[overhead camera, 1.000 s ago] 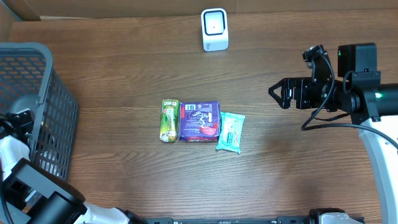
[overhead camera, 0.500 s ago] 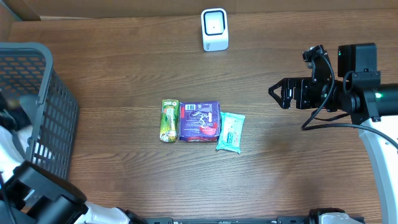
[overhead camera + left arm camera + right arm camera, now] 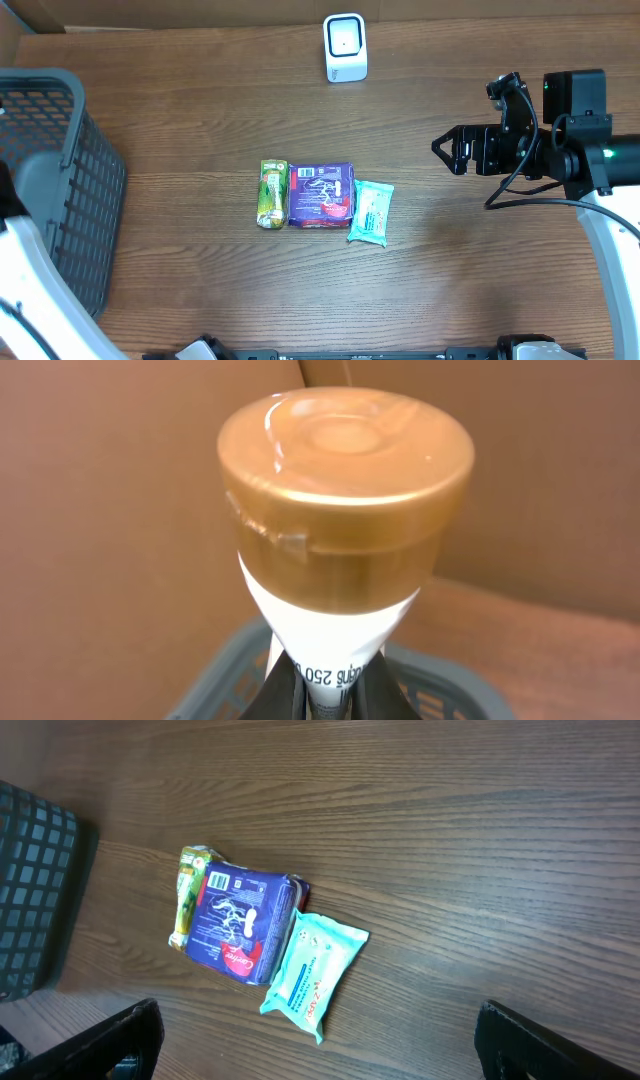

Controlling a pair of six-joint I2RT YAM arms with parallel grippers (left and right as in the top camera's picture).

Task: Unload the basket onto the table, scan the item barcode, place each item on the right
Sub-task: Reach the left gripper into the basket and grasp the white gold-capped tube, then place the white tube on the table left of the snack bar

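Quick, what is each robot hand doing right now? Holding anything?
Left hand: closed on a gold-capped white tube.
Right hand: open, holding nothing.

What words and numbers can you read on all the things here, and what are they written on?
"250": on the white tube with the gold cap; the letters after it are cut off and cannot be read.
Purple pack: white writing, too small to read.
Teal pack: print too blurred to read.
Green packet: print too small to read.
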